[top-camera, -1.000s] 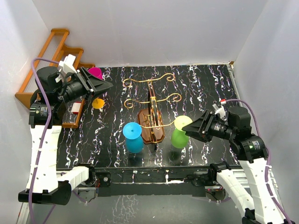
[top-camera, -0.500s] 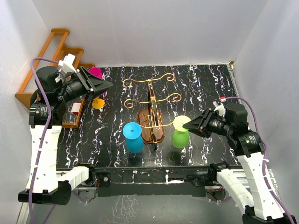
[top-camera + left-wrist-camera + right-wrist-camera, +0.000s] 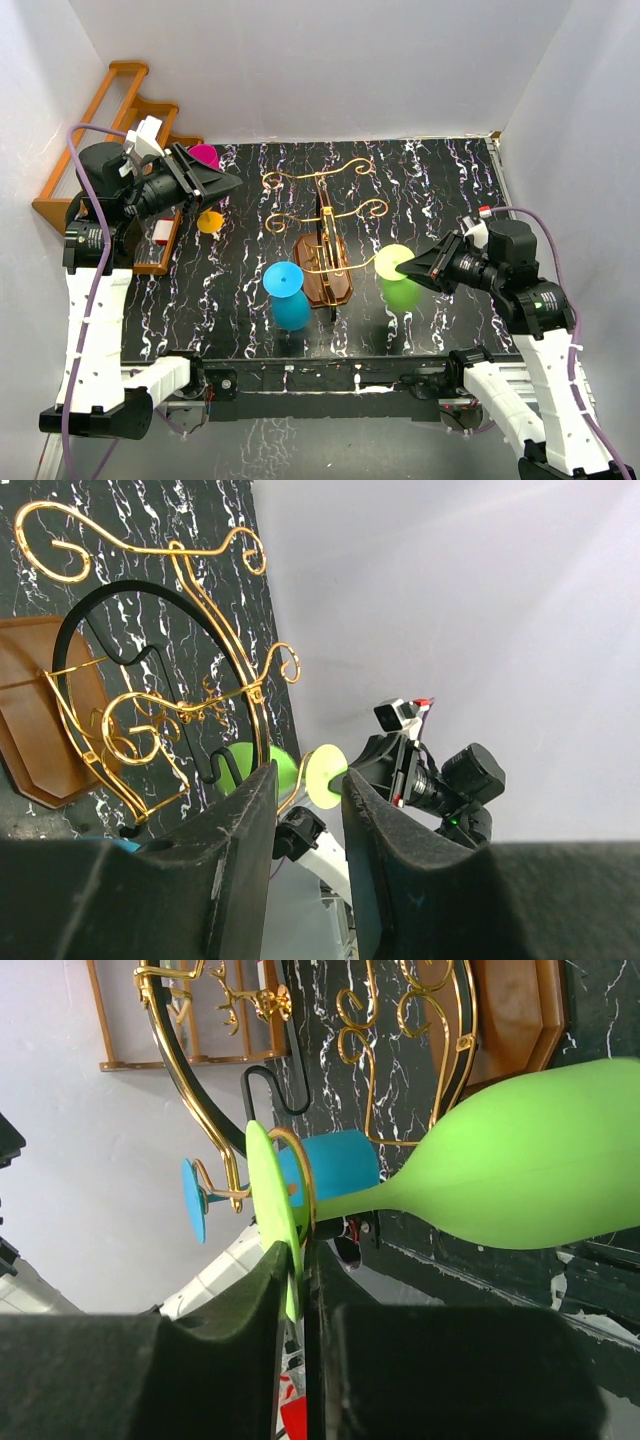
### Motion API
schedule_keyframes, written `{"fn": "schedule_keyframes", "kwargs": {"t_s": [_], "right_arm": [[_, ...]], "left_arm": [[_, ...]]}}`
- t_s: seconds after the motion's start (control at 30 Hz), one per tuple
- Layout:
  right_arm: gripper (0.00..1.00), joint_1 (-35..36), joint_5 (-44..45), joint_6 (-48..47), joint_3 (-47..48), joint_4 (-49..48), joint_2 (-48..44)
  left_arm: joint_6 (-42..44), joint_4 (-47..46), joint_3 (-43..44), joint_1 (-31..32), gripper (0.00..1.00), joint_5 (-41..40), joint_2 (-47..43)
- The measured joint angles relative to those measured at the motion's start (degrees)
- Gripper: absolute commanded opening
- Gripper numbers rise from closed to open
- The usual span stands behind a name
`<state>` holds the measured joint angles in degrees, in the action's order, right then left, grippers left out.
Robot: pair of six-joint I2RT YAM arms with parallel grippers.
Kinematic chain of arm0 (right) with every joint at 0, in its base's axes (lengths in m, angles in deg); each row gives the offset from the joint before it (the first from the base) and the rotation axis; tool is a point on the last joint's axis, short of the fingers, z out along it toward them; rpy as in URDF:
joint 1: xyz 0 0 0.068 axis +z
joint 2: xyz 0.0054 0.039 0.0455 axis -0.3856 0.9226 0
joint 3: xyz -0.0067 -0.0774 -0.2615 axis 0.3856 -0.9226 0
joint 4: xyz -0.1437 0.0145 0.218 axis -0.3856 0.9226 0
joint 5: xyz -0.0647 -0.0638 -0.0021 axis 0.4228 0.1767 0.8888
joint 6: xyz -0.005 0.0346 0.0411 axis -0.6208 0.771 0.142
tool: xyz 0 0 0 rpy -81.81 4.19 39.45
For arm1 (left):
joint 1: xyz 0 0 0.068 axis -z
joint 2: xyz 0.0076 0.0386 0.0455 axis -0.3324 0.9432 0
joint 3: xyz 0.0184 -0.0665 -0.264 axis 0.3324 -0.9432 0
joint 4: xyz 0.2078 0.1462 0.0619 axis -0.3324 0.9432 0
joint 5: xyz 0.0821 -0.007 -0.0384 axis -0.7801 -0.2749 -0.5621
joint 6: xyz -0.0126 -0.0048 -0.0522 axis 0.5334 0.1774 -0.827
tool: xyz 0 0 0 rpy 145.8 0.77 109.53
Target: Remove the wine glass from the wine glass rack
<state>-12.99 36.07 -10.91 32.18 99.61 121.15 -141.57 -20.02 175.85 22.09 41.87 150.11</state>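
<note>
The green wine glass (image 3: 403, 291) hangs upside down at the right end of the wine glass rack (image 3: 325, 245), a gold-wire stand on a brown oval base. My right gripper (image 3: 407, 268) is shut on the rim of the glass's flat foot. In the right wrist view the gripper (image 3: 300, 1255) pinches the foot's rim, and a gold wire loop (image 3: 305, 1165) still circles the stem beside the green bowl (image 3: 530, 1180). My left gripper (image 3: 235, 183) hovers open and holds nothing at the back left, seen as (image 3: 308, 775) in its wrist view.
A blue wine glass (image 3: 289, 297) hangs on the rack's left side. An orange glass (image 3: 209, 221) and a magenta one (image 3: 204, 155) sit near the stepped wooden shelf (image 3: 120, 100) at the back left. White walls close in the black marbled table (image 3: 440, 190).
My right gripper moved in on the green glass's foot and shut on it. The glass has shifted slightly to the right, its bowl swinging out. The left arm has not moved.
</note>
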Motion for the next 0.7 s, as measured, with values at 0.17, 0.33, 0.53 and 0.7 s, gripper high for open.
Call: {"fn": "schedule_keyframes", "kwargs": {"t_s": [0.17,0.33,0.53,0.7], "right_arm": [[0.08,0.0,2.36,-0.37,2.86,2.67,0.09],[0.08,0.0,4.11,-0.59,3.74,4.22,-0.09],[0.08,0.0,4.74,0.66,3.67,3.82,-1.57],[0.08,0.0,5.38,3.06,3.63,1.05,-2.91]], "left_arm": [[0.0,0.02,-0.02,0.0,0.3,0.0,-0.07],[-0.07,0.0,-0.57,0.0,0.3,0.02,-0.74],[-0.37,0.02,-0.81,0.0,0.3,0.04,-1.11],[-0.5,0.02,-1.09,0.0,0.3,0.04,-1.6]]}}
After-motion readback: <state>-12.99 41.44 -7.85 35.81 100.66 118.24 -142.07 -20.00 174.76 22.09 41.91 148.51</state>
